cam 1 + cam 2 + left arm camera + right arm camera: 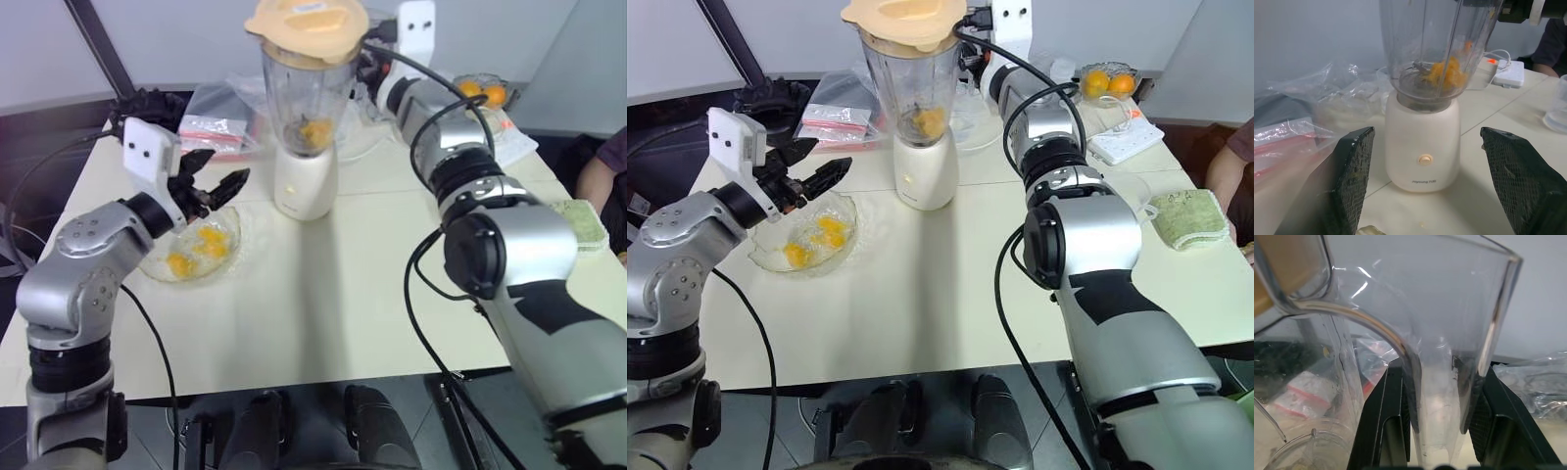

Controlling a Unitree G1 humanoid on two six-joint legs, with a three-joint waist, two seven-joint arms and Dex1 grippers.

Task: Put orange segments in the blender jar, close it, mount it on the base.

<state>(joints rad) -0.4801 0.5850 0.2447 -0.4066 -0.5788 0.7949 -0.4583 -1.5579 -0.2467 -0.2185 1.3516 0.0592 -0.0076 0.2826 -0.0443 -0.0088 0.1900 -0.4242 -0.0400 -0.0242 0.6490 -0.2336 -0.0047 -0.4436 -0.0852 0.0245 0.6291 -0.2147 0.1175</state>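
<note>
We've got the blender jar (306, 98) leaning on the base (306, 183), lid (307, 26) on; right gripper (1442, 406) clamps its handle, left gripper (217, 188) gapes empty.

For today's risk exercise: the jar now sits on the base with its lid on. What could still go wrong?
1. The right gripper is shut on the jar's handle; pulling away before opening could tip the jar off the base.
2. The jar looks tilted and may not be seated.

blender jar (1440, 49) top cut off by edge, right hand (1437, 401) fingertips behind jar handle
</note>
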